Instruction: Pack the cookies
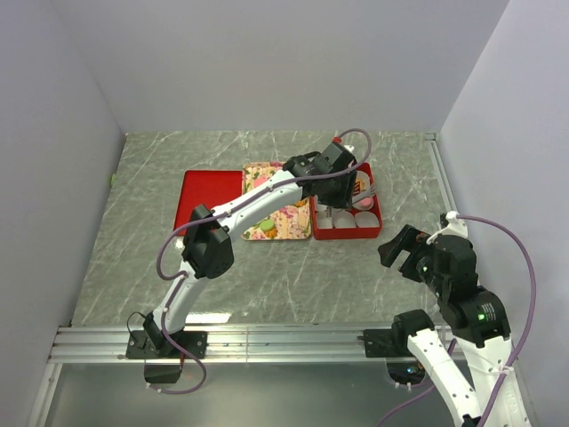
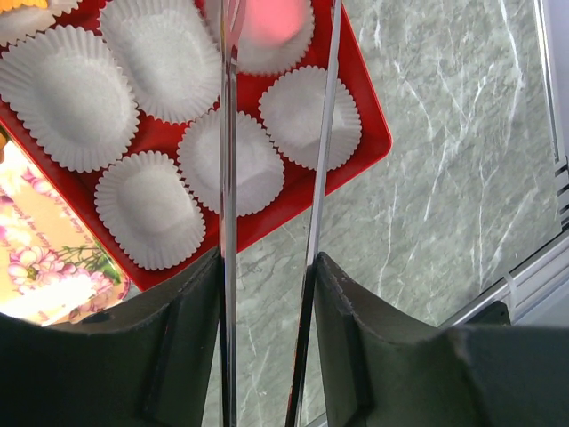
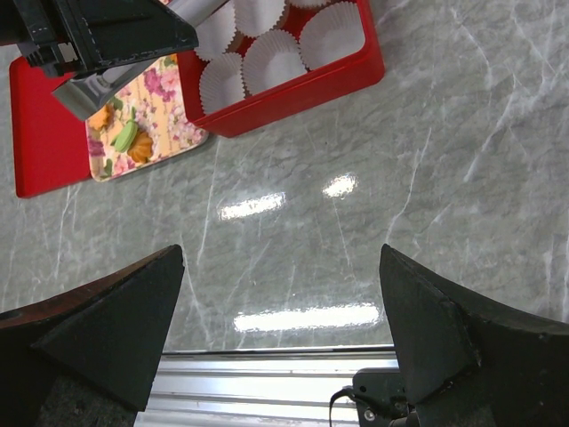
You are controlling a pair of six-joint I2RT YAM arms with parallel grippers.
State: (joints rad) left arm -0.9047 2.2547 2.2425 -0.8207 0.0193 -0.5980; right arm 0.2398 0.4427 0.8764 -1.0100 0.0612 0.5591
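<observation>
My left gripper (image 2: 267,262) holds a pair of metal tongs (image 2: 228,178) and hangs over the red box (image 2: 369,133) of white paper cups (image 2: 147,205). A blurred pink cookie (image 2: 267,22) sits between the tong tips over a cup. I cannot tell whether the tongs still pinch it. In the top view the left gripper (image 1: 342,173) is above the box (image 1: 313,222), with a pink cookie (image 1: 364,203) in it. More cookies, green (image 3: 124,135) and orange (image 3: 140,147), lie on the floral tray (image 1: 289,222). My right gripper (image 3: 283,294) is open and empty over bare table.
The red box lid (image 1: 209,197) lies flat to the left of the tray. A metal rail (image 1: 267,338) runs along the near table edge. Grey walls enclose the table on the left, back and right. The right gripper (image 1: 400,249) is near the box's front right corner.
</observation>
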